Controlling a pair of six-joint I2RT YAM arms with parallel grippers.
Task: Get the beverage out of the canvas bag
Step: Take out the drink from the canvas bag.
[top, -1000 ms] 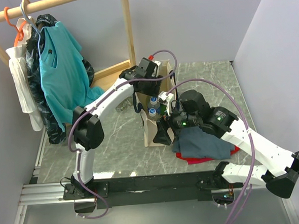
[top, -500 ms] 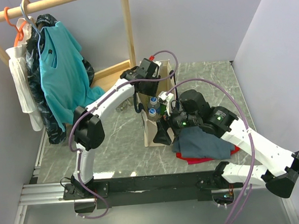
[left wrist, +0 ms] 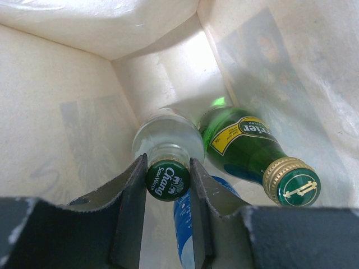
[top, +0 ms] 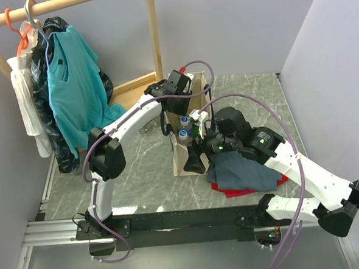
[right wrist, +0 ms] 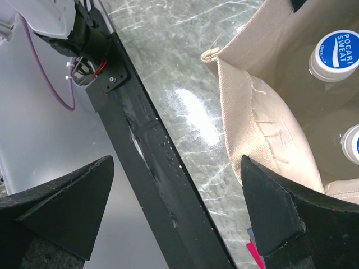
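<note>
Inside the beige canvas bag [left wrist: 67,129], clear green-capped bottle [left wrist: 168,140]

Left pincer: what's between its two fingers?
The left pincer pinches the green Chang cap of a clear bottle inside the canvas bag; left wrist view shows it.

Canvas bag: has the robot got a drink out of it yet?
Not yet. Reaching in looks done: the left gripper is shut on the cap of the Chang bottle, deep inside the canvas bag beside a green bottle. Lifting it out remains. The right gripper hangs open by the bag's edge.
</note>
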